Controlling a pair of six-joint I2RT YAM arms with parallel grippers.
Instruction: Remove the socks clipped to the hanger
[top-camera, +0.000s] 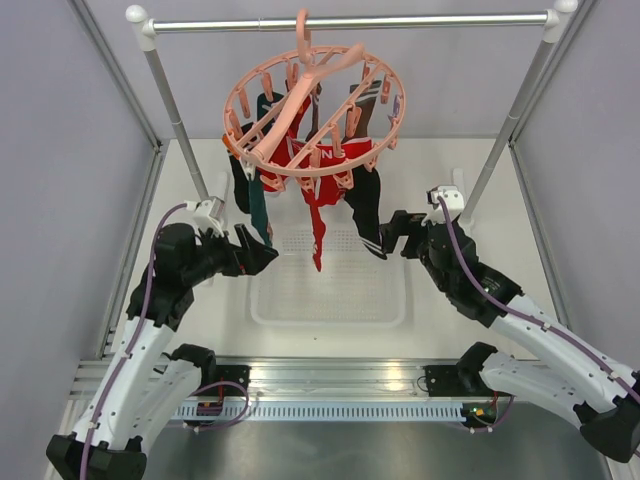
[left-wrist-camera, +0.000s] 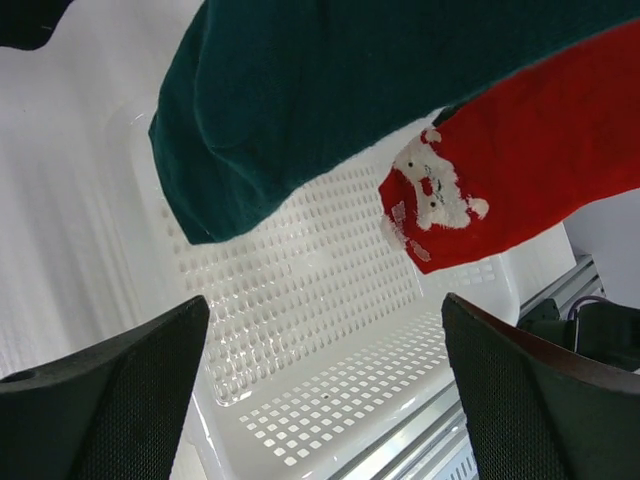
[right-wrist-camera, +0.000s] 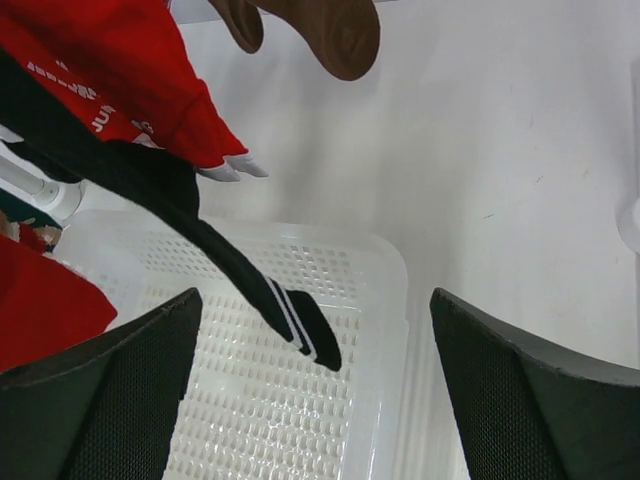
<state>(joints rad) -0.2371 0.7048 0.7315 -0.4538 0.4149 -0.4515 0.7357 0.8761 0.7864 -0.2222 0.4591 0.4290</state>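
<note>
The salmon-pink hanger (top-camera: 285, 125) hangs by its hook from the grey rail (top-camera: 420, 19), high above the white surface (top-camera: 450, 190), and it is a little tilted. The socks are clipped under its ring and hang down in a close bunch. A dark teal sock (top-camera: 258, 205) is at the left, a long red sock (top-camera: 318, 220) in the middle reaches the lowest, and a black sock (top-camera: 366, 215) with white stripes near its toe is at the right. From the right wrist view I can see also the tip of a brown sock (right-wrist-camera: 335, 30) higher up. Below the socks a white perforated basket (top-camera: 330, 300) lies on the surface. The left gripper (top-camera: 266, 254) is raised just beside the lower end of the teal sock; its fingers stand wide apart with nothing between them. The right gripper (top-camera: 390, 233) is near the striped toe of the black sock, and its fingers are also spread and hold nothing.
</note>
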